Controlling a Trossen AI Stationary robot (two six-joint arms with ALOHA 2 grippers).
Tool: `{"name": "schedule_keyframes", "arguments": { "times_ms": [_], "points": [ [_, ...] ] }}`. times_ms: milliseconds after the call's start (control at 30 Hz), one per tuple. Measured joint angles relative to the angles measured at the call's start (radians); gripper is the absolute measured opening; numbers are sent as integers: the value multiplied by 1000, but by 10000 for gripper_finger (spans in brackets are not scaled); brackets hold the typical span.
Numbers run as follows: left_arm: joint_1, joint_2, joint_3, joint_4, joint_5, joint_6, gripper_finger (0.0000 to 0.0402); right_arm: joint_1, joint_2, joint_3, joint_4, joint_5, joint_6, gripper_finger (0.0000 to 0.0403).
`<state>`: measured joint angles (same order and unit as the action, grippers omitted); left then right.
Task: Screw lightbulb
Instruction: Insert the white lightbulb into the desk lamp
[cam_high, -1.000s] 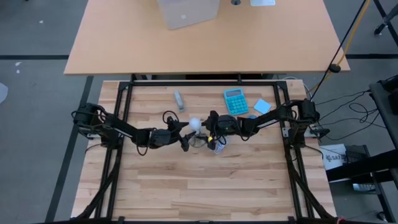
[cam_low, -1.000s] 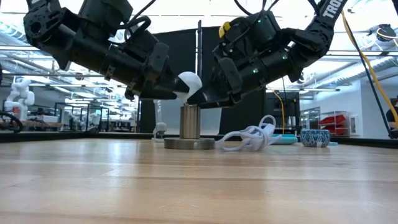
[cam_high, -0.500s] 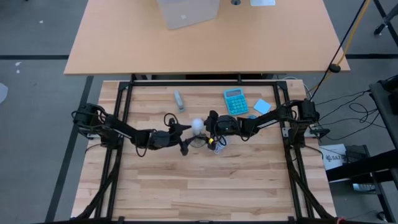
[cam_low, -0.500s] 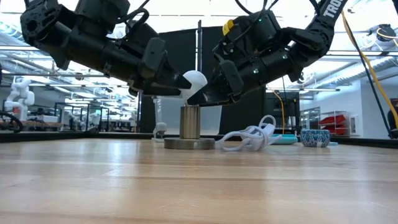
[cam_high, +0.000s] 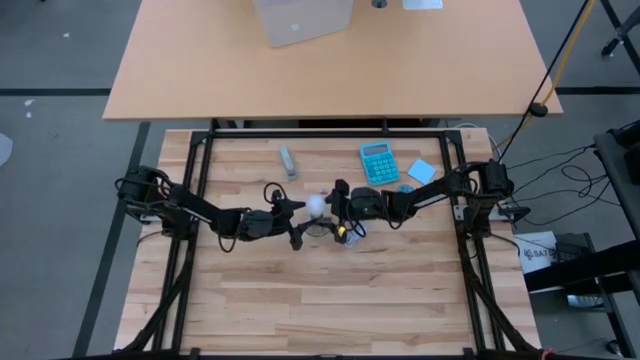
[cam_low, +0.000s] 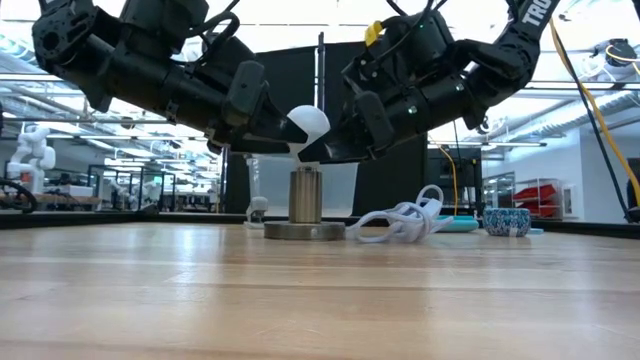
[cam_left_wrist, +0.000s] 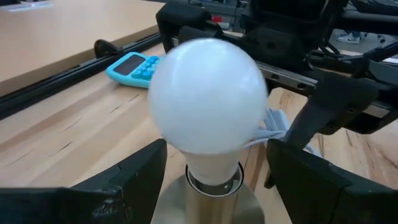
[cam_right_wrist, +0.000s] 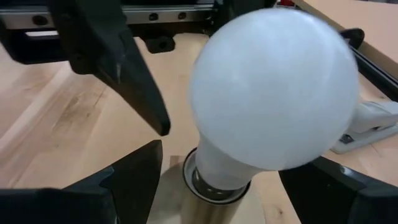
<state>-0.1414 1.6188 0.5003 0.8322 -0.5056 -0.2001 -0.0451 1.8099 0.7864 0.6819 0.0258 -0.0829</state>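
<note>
Your lightbulb (cam_low: 308, 128) sits screw end down in the mouth of the metal socket (cam_low: 304, 203), tilted off vertical, directly between the two end effectors. The low view gives you that lean; from overhead it's just a white dot (cam_high: 317, 204).

Left end effector (cam_left_wrist: 214, 180): fingers spread, one on each side of the bulb's neck, with clear gaps in its wrist view, not touching.

Right end effector (cam_right_wrist: 249, 180): also spread, straddling the neck from the opposite side, nothing pinched. Its wrist view shows one left finger (cam_right_wrist: 127, 68) beyond the bulb.

The low view shows the coiled white cable (cam_low: 405, 222) lying on the surface beside the socket base. Only the high view shows the teal calculator (cam_high: 379, 163) whole, beyond the right end effector; the left wrist view catches it partly.
</note>
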Motion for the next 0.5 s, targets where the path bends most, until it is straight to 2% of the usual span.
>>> {"name": "schedule_keyframes", "arguments": {
  "times_ms": [500],
  "points": [
    [-24,0,0,0,0,3,280,37,0,0,-21,30,-7,302]
  ]
}}
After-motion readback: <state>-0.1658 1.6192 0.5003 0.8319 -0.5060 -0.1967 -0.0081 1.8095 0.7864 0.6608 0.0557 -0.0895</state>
